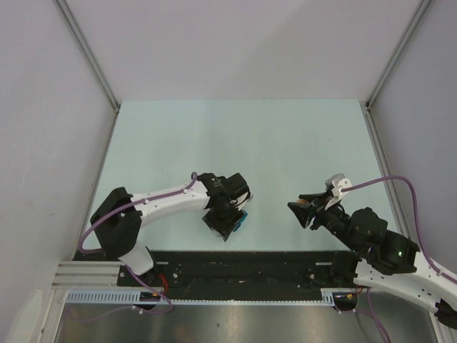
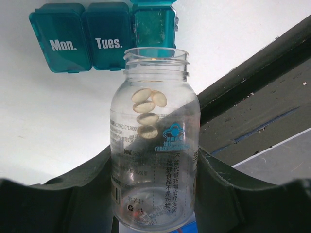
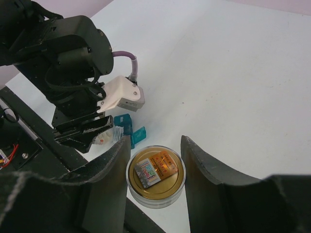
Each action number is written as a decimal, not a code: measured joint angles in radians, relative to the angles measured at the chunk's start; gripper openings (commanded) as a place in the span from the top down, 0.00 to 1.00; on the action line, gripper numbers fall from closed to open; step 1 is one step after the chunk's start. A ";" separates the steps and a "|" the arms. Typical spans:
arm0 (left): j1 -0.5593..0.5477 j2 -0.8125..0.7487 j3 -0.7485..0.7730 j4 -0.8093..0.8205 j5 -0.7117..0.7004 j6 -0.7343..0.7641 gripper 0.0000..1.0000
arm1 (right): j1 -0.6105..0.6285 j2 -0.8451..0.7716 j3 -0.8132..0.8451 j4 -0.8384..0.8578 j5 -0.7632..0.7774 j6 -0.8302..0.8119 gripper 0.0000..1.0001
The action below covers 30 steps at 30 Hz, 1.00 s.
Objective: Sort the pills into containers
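Observation:
My left gripper (image 1: 227,221) is shut on a small clear bottle (image 2: 165,121) with no top on. The bottle lies tilted, its open mouth toward the bright-blue pill box (image 2: 77,41). Several pale oval pills (image 2: 147,107) rest inside the bottle near its neck. The box lids marked "Mon." and "Tues." are closed and the third compartment (image 2: 153,26) stands open. The box peeks out beside the left gripper in the top view (image 1: 243,219) and shows in the right wrist view (image 3: 127,127). My right gripper (image 1: 307,211) is shut on the bottle's tan top (image 3: 155,175), held above the table.
A black rail (image 1: 243,268) runs along the table's near edge, close to the left gripper, and shows in the left wrist view (image 2: 262,107). White walls enclose the pale table (image 1: 235,143) at the left, right and back.

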 measured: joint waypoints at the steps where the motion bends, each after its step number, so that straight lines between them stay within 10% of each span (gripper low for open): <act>1: 0.000 0.004 0.007 -0.005 0.000 0.001 1.00 | 0.000 -0.002 0.000 0.000 0.000 0.000 1.00; 30: 0.000 0.130 0.136 -0.127 0.002 0.027 1.00 | 0.000 -0.051 0.000 -0.010 0.000 0.000 1.00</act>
